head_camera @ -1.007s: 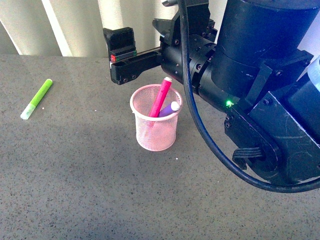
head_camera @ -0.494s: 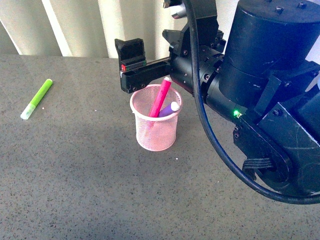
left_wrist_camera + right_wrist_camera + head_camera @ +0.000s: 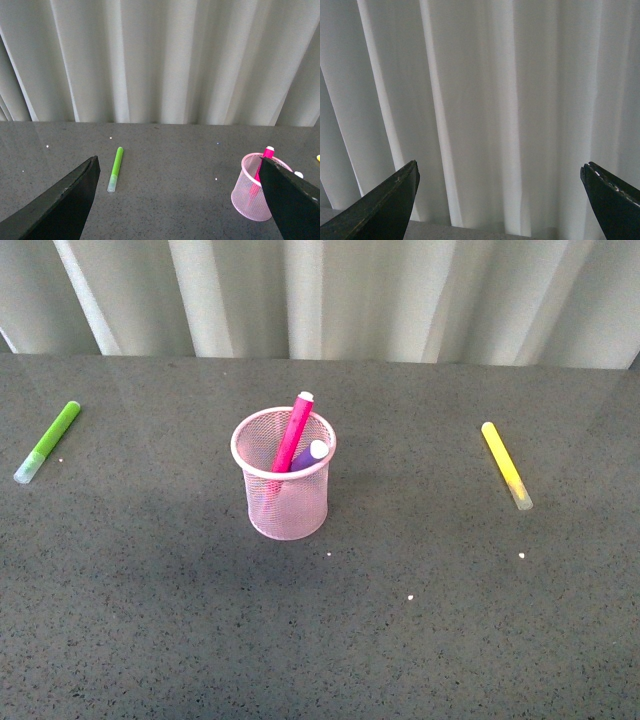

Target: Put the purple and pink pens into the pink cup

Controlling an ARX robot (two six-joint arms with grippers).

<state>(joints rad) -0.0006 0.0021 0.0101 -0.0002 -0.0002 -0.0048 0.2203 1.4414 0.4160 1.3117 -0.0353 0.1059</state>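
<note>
The pink cup (image 3: 285, 490) stood upright near the middle of the dark speckled desk (image 3: 420, 640). Both task pens sat inside it: the pink pen (image 3: 292, 432) leaned with its capped end well above the rim, and the purple pen (image 3: 310, 455) lay lower beside it, its pale cap just at the rim. The lime-green marker (image 3: 46, 441) lay flat well to the left of the cup, and the yellow marker (image 3: 506, 464) lay flat well to the right. A pale pleated curtain (image 3: 330, 295) hung behind the desk.

Neither arm appeared in the front view. The left tool (image 3: 180, 200) had its fingers spread wide apart, empty, looking over the desk toward the green marker and the cup. The right tool (image 3: 500, 200) was likewise spread wide and empty, facing the curtain.
</note>
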